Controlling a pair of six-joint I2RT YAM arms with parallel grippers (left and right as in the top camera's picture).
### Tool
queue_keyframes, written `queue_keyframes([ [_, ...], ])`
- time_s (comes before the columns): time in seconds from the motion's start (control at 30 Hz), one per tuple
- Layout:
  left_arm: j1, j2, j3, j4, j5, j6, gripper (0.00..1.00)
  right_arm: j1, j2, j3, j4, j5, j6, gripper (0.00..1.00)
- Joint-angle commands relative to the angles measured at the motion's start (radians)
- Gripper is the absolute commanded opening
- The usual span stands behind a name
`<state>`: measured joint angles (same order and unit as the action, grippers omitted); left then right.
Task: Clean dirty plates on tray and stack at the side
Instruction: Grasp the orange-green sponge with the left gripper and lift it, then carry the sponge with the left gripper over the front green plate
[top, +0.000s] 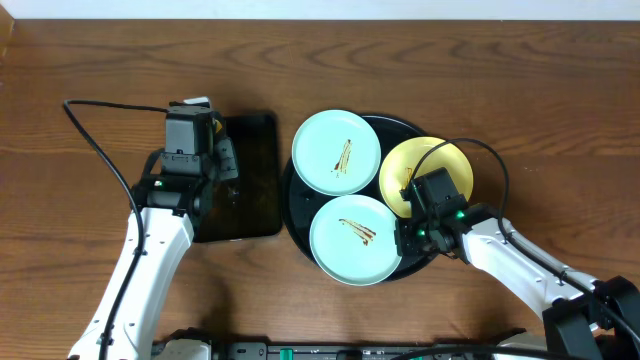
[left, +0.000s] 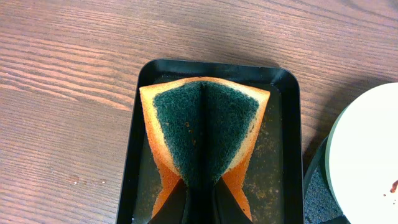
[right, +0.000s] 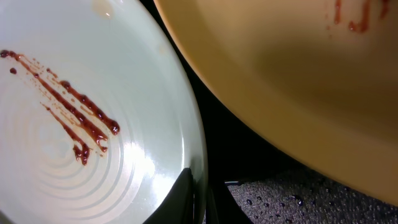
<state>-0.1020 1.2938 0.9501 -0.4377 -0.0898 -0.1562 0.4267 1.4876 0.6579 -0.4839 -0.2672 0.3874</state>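
Observation:
Three plates lie on the round black tray (top: 395, 125): a far mint-green plate (top: 335, 152), a near mint-green plate (top: 350, 240) and a yellow plate (top: 425, 170), each with brown sauce streaks. My right gripper (top: 405, 240) is shut on the right rim of the near mint-green plate (right: 93, 124), one finger on top of the rim (right: 202, 199). The yellow plate (right: 298, 81) is just beyond it. My left gripper (left: 200, 199) is shut on an orange sponge with a green scouring face (left: 205, 124), folded between the fingers over the rectangular tray.
The small rectangular black tray (left: 286, 124), with a wet speckled floor, stands left of the round tray (left: 317, 199). The far mint-green plate's rim (left: 367, 162) shows at the right of the left wrist view. Bare wood tabletop (top: 80, 60) lies all around.

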Motion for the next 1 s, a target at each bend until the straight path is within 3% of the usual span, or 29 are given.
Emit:
queue_keyframes([
  [0.0,-0.002,-0.01,-0.002,0.007,-0.028,0.01,0.07,0.008,0.007,0.008,0.001,0.024,0.009,0.06],
  [0.97,-0.002,-0.01,-0.002,0.018,-0.028,0.01,0.08,0.008,0.007,0.008,0.002,0.024,0.009,0.06],
])
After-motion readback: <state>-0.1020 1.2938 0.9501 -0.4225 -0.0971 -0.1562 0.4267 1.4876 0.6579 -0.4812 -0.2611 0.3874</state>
